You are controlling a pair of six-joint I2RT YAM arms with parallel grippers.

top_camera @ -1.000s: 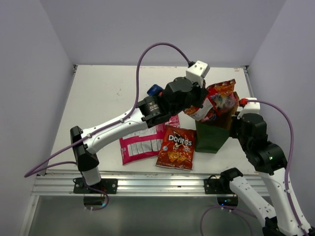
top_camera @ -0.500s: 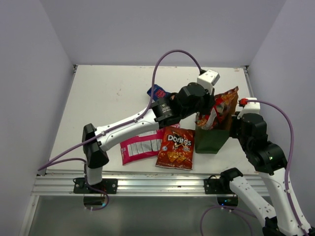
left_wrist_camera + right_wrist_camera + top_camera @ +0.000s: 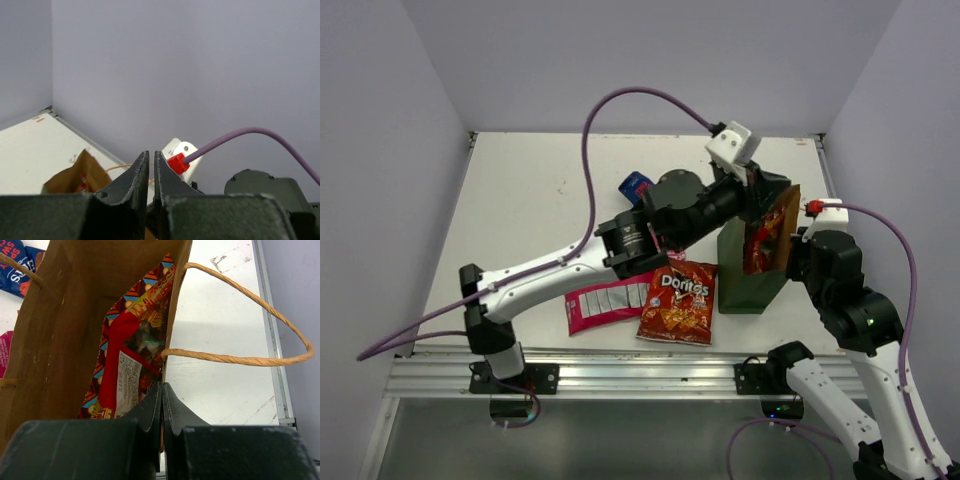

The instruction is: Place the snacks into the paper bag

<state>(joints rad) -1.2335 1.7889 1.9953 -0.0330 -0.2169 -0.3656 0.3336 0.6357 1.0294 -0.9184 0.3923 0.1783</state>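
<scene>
Flat on the table (image 3: 520, 200) in the overhead view: one pink-white packet (image 3: 603, 302), one Doritos bag (image 3: 678, 298), one blue bag (image 3: 635, 185) behind. Just above the dark green paper bag (image 3: 745, 285), left jaws a thin slit apart and empty, a gap only the left wrist view shows. Inside, one red packet (image 3: 117, 337), just beyond right jaws pinching the bag's rim.

The table (image 3: 540, 190) holds paper bag (image 3: 745, 285), Doritos bag (image 3: 678, 300), pink packet (image 3: 600, 303).

White-shelled arms (image 3: 550, 276) carry black joints and looping purple cables (image 3: 630, 91); the black left gripper (image 3: 151, 157) has tapered jaws.
</scene>
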